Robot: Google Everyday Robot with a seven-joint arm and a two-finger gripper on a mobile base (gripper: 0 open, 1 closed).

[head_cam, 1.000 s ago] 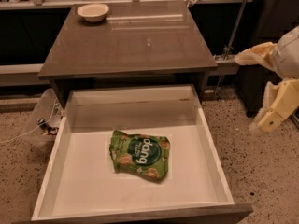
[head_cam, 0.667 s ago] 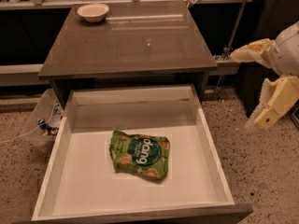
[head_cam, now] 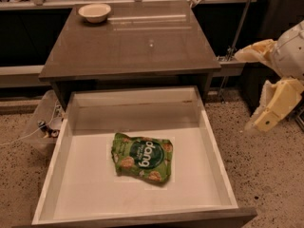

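A green snack bag [head_cam: 142, 157] lies flat in the middle of an open white drawer [head_cam: 216, 146] pulled out from under a brown table [head_cam: 133, 46]. My gripper [head_cam: 244, 92] hangs at the right edge of the view, outside the drawer and beside the table's right front corner. It is open: one cream fingertip [head_cam: 240, 55] points left at table height, the other [head_cam: 259, 121] angles down over the floor. Nothing is between them. The bag is well to the left of and below the gripper.
A small pale bowl [head_cam: 95, 11] sits on the table's far left corner. Speckled floor [head_cam: 266, 175] lies to the right of the drawer. Cables and a pale bin [head_cam: 42, 122] sit left of the drawer. A metal pole [head_cam: 240, 23] stands behind the gripper.
The gripper has shifted slightly to the left, toward the drawer's right side. The bag and the drawer have not moved.
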